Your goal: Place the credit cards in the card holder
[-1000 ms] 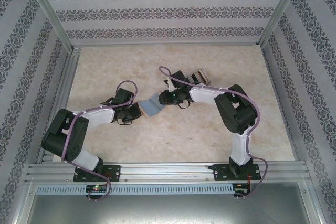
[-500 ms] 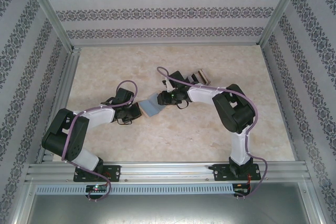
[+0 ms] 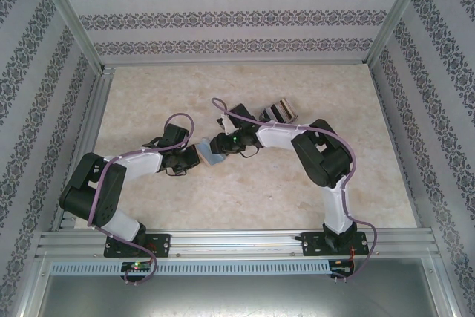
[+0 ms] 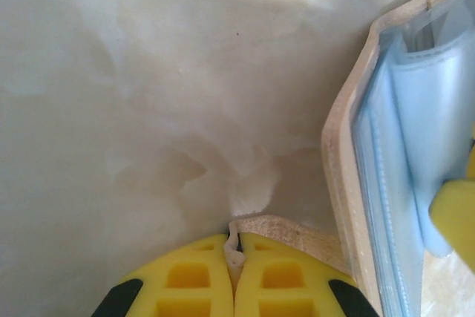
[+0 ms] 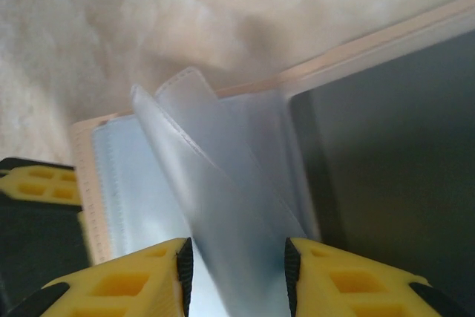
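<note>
Two arms reach to mid-worktop (image 3: 297,191) and meet at the card holder (image 3: 205,155), which lies open between them, left of centre.

Left gripper (image 4: 234,249): fingers pressed together, pinching the thin beige edge of the holder's cover at its near corner. In the left wrist view the rest of the cover runs up the right side, with pale blue clear sleeves stacked inside it. In the top view this gripper (image 3: 188,158) sits just left of the holder.

Right gripper (image 5: 234,256): fingers part-way spread, with one clear sleeve leaf (image 5: 215,183) between them. The leaf does not fill the gap: there is space between it and the left finger. It stands up from the holder, bowed, with its rounded free end pointing away from the camera. Flat sleeves lie to its left and a dark grey panel to its right. In the top view this gripper (image 3: 215,146) is at the holder's right edge.

Credit cards (image 3: 278,110): a striped stack on the worktop behind the right forearm, well apart from the holder.
</note>
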